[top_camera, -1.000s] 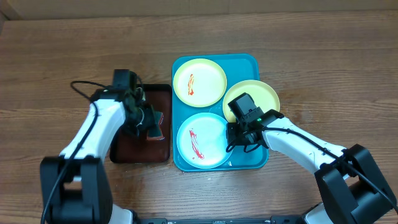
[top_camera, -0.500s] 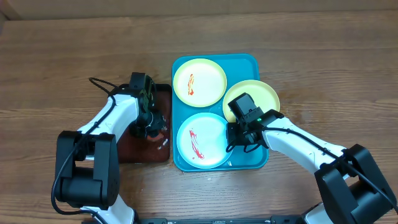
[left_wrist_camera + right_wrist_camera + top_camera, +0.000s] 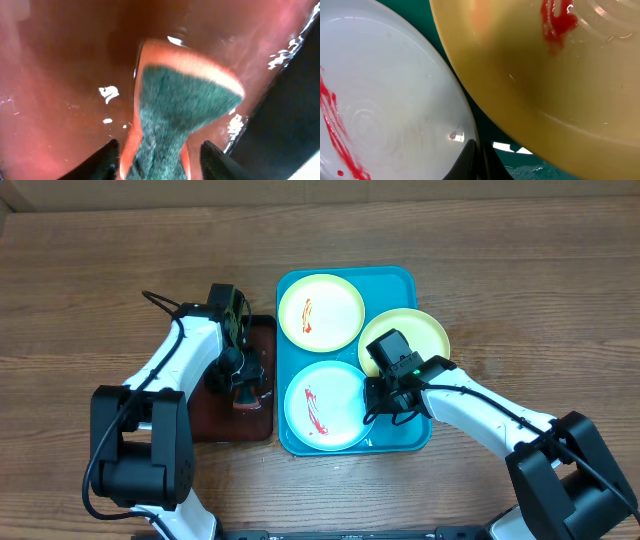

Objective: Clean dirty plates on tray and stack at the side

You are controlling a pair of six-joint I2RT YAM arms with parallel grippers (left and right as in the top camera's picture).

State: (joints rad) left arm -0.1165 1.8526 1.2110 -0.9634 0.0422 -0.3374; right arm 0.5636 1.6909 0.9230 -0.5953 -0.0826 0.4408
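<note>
- The left gripper (image 3: 243, 383) pinches a sponge (image 3: 185, 100). The wrist view shows its orange body and green scouring face between the two dark fingers (image 3: 107, 160).
- The sponge hangs over the wet floor of the dark red-brown tray (image 3: 205, 420), near that tray's right rim. I cannot tell whether it touches the floor.
- The turquoise tray (image 3: 388, 288) lies just beside it to the right and holds all three plates.
- The light-blue rimmed plate (image 3: 325, 405) is the one nearest the sponge, to its right across the two tray rims. Its red sauce streak (image 3: 314, 410) runs lengthwise from the far side toward the robot, so a wipe along that line would likely suit it.
- The streaked yellow-green plate (image 3: 320, 312) sits farther back in the same tray, also on the left arm's side.
- The right gripper (image 3: 383, 408) sits at the right edge of the light-blue rimmed plate. Only its fingertips (image 3: 470, 159) show, drawn close together at the plate's rim. I cannot tell whether they nip the rim or are merely closed.
- Above them leans the second yellow-green plate (image 3: 545, 90), carrying a red blob. In the overhead view it rides over the turquoise tray's right rim.
- My judgement is that the left arm, holding the sponge, is the one placed to scrub, with the right arm placed to steady the plate. No plate is stacked yet on the wooden table (image 3: 100, 280).
</note>
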